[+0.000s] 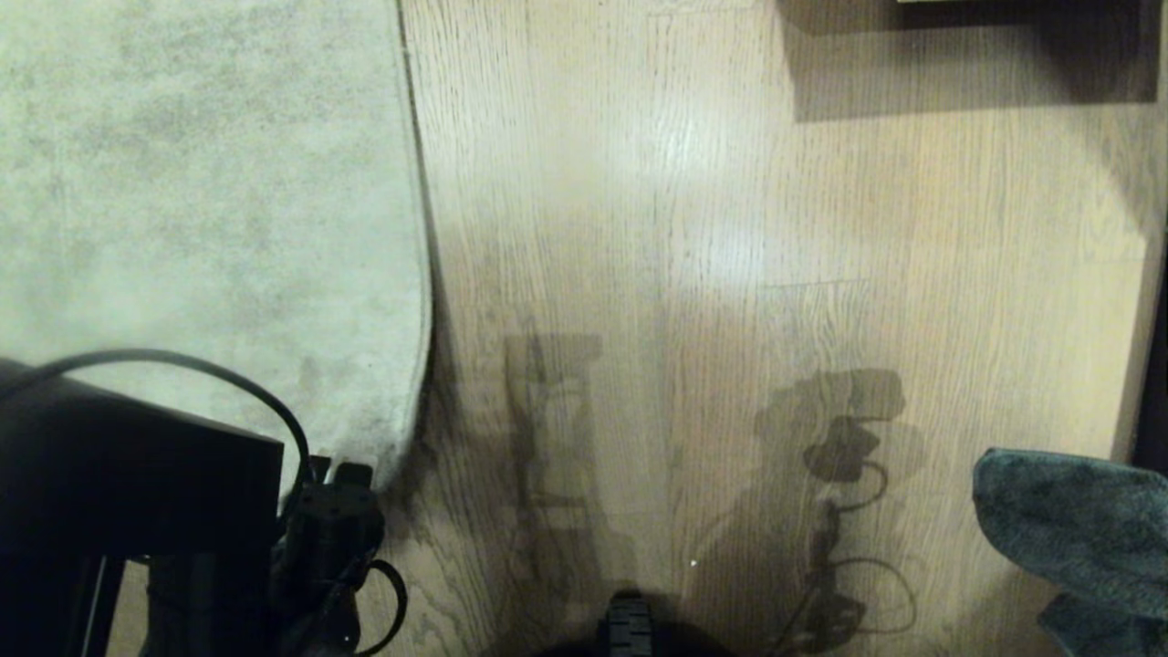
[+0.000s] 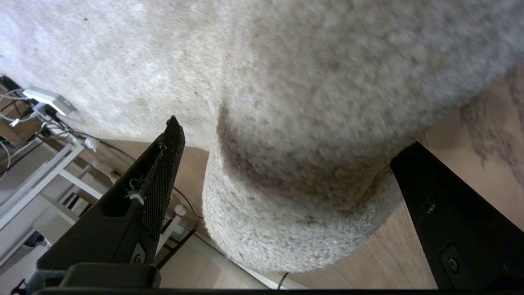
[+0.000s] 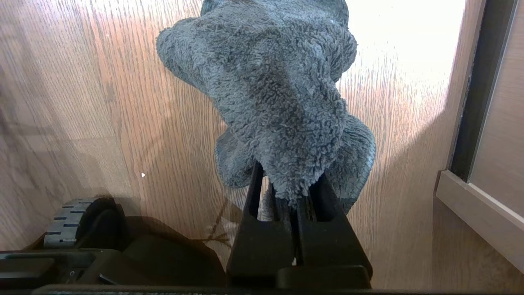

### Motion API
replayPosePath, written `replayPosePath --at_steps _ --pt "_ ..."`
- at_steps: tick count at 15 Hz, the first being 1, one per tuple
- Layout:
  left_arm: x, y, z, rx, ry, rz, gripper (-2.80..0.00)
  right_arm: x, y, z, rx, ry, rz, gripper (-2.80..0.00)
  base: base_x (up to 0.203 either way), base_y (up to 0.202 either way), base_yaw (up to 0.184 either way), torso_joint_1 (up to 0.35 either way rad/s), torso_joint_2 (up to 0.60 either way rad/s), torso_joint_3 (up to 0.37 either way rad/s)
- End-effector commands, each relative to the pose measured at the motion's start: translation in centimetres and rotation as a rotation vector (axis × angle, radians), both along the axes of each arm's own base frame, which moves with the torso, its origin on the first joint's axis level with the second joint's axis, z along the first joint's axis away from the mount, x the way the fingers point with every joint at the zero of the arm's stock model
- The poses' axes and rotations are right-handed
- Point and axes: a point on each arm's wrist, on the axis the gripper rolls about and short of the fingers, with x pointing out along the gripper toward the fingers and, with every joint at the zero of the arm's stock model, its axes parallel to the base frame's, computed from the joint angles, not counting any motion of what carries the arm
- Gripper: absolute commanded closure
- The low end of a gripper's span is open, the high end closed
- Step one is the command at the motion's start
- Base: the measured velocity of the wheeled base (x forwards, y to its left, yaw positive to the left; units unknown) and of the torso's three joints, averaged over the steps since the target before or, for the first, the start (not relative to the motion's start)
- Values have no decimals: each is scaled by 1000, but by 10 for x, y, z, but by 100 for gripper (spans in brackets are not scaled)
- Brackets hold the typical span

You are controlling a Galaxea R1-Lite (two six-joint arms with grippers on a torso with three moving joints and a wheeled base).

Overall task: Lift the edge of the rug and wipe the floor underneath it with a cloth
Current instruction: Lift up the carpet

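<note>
The pale grey-beige rug [image 1: 210,201] covers the left of the head view, its curved edge running down to my left arm [image 1: 137,511]. In the left wrist view a rounded corner of the rug [image 2: 303,213] bulges between the two black fingers [image 2: 163,164] of my left gripper [image 2: 291,132], which stands wide open around it. Light wood floor [image 1: 730,228] fills the middle. My right gripper [image 3: 286,184] is shut on the dark grey-teal fuzzy cloth [image 3: 270,82], which hangs over the floor [image 3: 102,102]. The cloth [image 1: 1077,520] also shows at the head view's lower right.
Dark furniture [image 1: 967,55] casts a shadow at the far right. A dark-framed panel with a pale ledge [image 3: 483,143] stands close beside the right gripper. My base wheel [image 1: 628,630] is at the near edge. A power strip with cables [image 2: 47,100] lies beyond the rug.
</note>
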Motion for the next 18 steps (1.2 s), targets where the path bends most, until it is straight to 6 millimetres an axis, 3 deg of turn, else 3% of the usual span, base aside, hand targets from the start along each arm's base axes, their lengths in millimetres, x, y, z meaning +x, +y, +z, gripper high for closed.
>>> replayPosePath --at_steps 1,10,15,18 --pt "8 -1 8 -30 -78 6 -280 0 0 0 -1 1 0 0 0 0 0 0 0 0" --pt "48 -3 19 -85 -219 20 -280 0 0 0 -1 1 0 0 0 0 0 0 0 0" --pt "70 5 45 -86 -307 -27 -280 0 0 0 -1 1 0 0 0 0 0 0 0 0" --pt "70 6 55 -88 -332 -41 -280 0 0 0 -1 1 0 0 0 0 0 0 0 0"
